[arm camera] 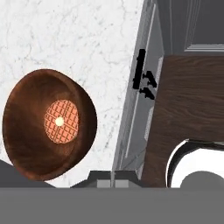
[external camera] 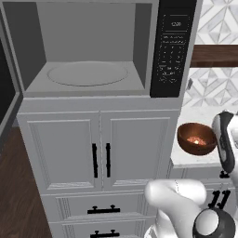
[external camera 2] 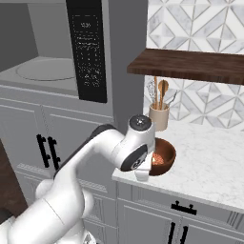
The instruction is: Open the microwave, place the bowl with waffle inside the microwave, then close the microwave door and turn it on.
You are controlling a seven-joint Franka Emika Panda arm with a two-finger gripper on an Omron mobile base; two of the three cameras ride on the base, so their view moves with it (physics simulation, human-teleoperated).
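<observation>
The microwave [external camera: 88, 51] stands open, its grey cavity and round glass turntable [external camera: 87, 73] bare, the black keypad panel [external camera: 172, 46] on its right. The microwave door [external camera: 5, 88] hangs swung out at the far left edge. The reddish-brown bowl [external camera: 196, 138] [external camera 2: 164, 156] [arm camera: 43, 127] sits at the front left corner of the marble counter [external camera 2: 214, 157], with the round orange waffle [arm camera: 61, 121] in its bottom. My gripper [arm camera: 112, 178] hovers over the counter's edge just beside the bowl, fingertips shut together with nothing between them. The hand [external camera 2: 140, 152] covers the bowl's left side in the right base view.
Grey cabinet doors with short black handles [external camera: 101, 160] and drawers sit below the microwave. A utensil crock [external camera 2: 159, 116] stands behind the bowl under a dark wooden shelf [external camera 2: 190, 64]. Dark wood floor [arm camera: 188, 100] lies below the counter front.
</observation>
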